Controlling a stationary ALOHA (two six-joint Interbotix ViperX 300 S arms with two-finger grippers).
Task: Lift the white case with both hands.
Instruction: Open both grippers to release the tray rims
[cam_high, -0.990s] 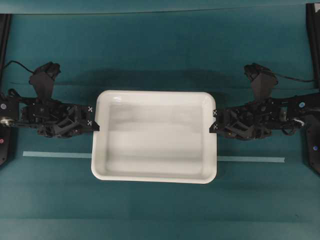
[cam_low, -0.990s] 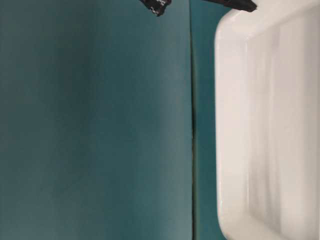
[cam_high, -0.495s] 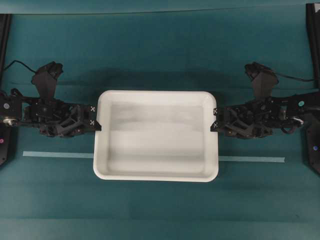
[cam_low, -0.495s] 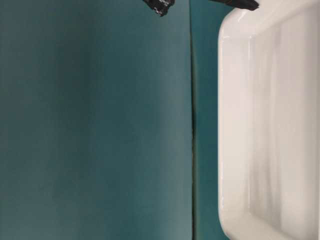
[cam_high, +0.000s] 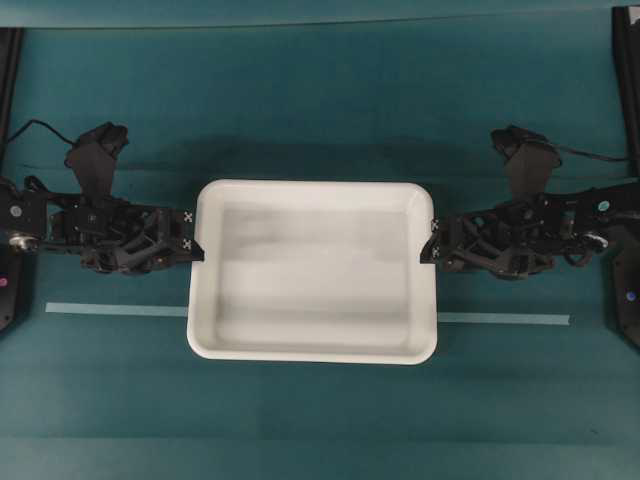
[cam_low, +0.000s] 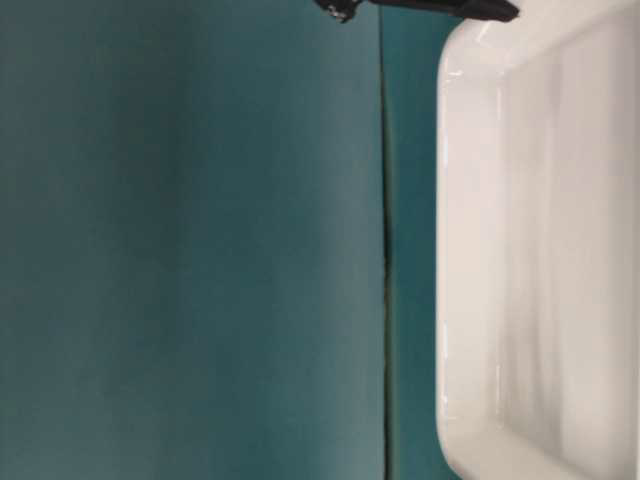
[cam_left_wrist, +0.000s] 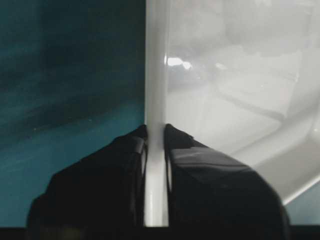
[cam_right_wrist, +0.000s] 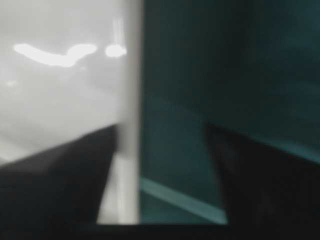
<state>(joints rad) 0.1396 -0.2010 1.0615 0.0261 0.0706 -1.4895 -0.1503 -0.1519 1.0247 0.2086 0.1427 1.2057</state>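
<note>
A: Where does the lift stand?

B: The case (cam_high: 312, 272) lies mid-table on the green mat (cam_high: 300, 110), over the pale tape line (cam_high: 505, 319), and in the overhead view it looks flat on the mat. I'd judge it is not being carried just now.

A: And the claws?

B: The left gripper (cam_left_wrist: 155, 150) has a jaw on each side of the left rim, both very close to it. Whether they press it or have slackened a hair, I cannot tell. The right gripper (cam_right_wrist: 162, 165) stands plainly spread: one jaw is over the case side of the rim, the other well out over the mat, and it clamps nothing.

A: So what is left?

B: By my reading, the right side has no grip, so a two-handed raise cannot go on as things are. It would need to close on the rim first.

A: Anything unclear?

B: The right wrist view is blurred. The table-level view shows only one end of the case and a sliver of black finger at the top edge, so any gap under the case is hidden.
</note>
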